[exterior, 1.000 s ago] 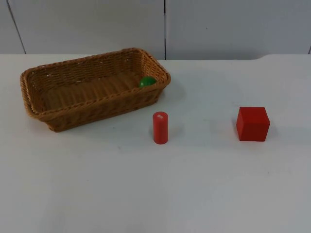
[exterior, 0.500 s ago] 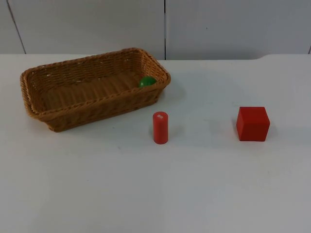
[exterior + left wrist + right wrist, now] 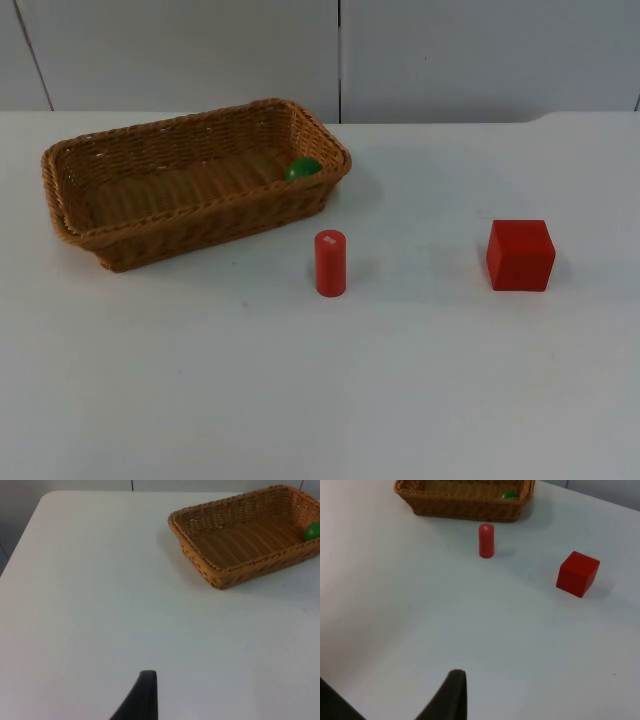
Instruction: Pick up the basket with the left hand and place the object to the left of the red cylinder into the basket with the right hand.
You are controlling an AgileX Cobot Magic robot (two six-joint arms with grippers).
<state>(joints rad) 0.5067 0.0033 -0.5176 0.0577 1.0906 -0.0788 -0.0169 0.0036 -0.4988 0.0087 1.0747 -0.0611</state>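
While upright, red cylinder [image 3: 330, 263] fronts basket [image 3: 120, 235] (wicker).

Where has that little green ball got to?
The green ball lies inside the basket, tucked into its right-hand corner by the near wall in the top view. The red cylinder stands on the table just in front of that end.

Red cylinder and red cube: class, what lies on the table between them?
Nothing: top view shows bare white table between red cylinder and red cube.
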